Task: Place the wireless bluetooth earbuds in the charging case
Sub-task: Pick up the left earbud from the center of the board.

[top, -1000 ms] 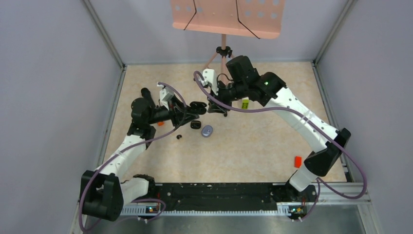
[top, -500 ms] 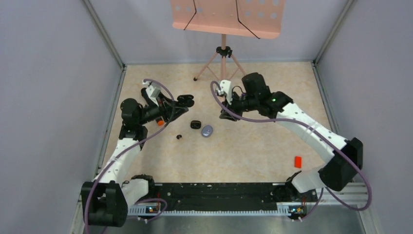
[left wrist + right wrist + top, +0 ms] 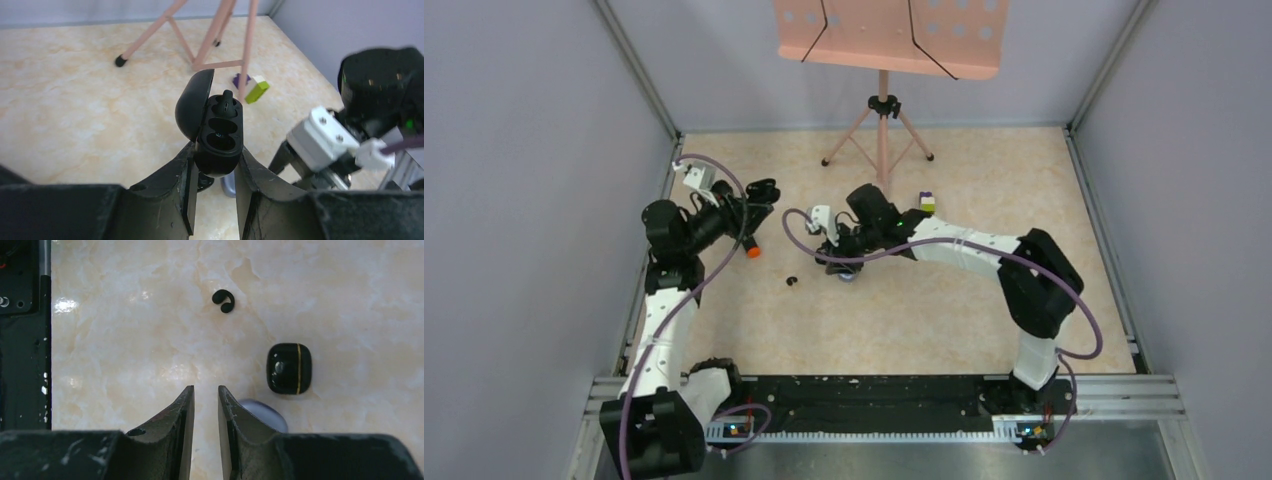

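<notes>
My left gripper is shut on an open black charging case and holds it above the table, lid swung left. One black earbud sits in the far slot; the near slot is empty. In the top view this gripper is a little left of centre. My right gripper points down at the table, jaws slightly apart and empty. A black comma-shaped earbud lies ahead of it, also seen in the top view. The right gripper hangs just right of that earbud.
A closed black case with a gold line and a pale purple case lie beside my right finger. An orange piece lies near the left arm. A green-and-purple block and a stand's tripod are farther back.
My left arm has drawn back to the left with the case. My right arm has swung down and left, lowering over the cases on the table.
</notes>
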### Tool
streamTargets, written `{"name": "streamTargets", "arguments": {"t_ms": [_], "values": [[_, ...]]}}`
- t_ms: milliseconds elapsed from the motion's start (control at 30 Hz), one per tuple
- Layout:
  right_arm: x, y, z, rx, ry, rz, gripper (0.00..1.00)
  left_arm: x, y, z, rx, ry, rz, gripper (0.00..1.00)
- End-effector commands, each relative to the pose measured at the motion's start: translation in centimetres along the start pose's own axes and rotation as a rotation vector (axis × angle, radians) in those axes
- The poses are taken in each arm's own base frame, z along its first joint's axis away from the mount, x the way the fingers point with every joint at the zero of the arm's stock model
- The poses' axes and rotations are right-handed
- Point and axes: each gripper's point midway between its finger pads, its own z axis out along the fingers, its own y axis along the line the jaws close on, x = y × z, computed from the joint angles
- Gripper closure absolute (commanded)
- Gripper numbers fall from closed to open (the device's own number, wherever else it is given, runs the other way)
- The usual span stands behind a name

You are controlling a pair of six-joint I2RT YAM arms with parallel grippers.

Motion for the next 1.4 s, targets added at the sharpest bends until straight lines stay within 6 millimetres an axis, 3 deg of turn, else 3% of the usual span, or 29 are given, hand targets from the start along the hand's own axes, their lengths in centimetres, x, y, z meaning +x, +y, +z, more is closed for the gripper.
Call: {"name": "streamTargets", "arguments": {"t_ms": [0, 233, 533, 733, 1067, 1233, 1367], "values": [[-4.3, 0.1, 3.1, 0.009, -0.103, -0.039, 0.77, -2.9, 2.9, -0.9, -0.162, -0.075, 0.026, 1.00], [-3.2, 1.3, 9.0, -0.001, -0.049, -0.043, 0.64, -5.0, 5.7, -2.0, -0.267, -0.134, 0.039, 1.00], [-3.1, -0.2, 13.1, 0.071, -0.050, -0.072, 0.62, -6.0, 6.6, -3.2, -0.311, -0.153, 0.035, 1.00], [-2.5, -1.1, 14.1, 0.095, -0.035, -0.085, 0.62, -6.1, 6.6, -3.2, -0.306, -0.154, 0.034, 1.00], [0.3, -0.1, 15.8, 0.032, 0.037, -0.064, 0.64, -6.0, 6.6, -3.1, -0.302, -0.149, 0.027, 1.00], [1.8, -0.3, 16.3, 0.048, 0.090, -0.044, 0.70, -5.8, 6.5, -3.1, -0.297, -0.142, 0.025, 1.00], [1.4, -0.7, 14.7, 0.088, 0.102, -0.045, 0.83, -5.9, 6.5, -3.1, -0.293, -0.143, 0.027, 1.00]]}}
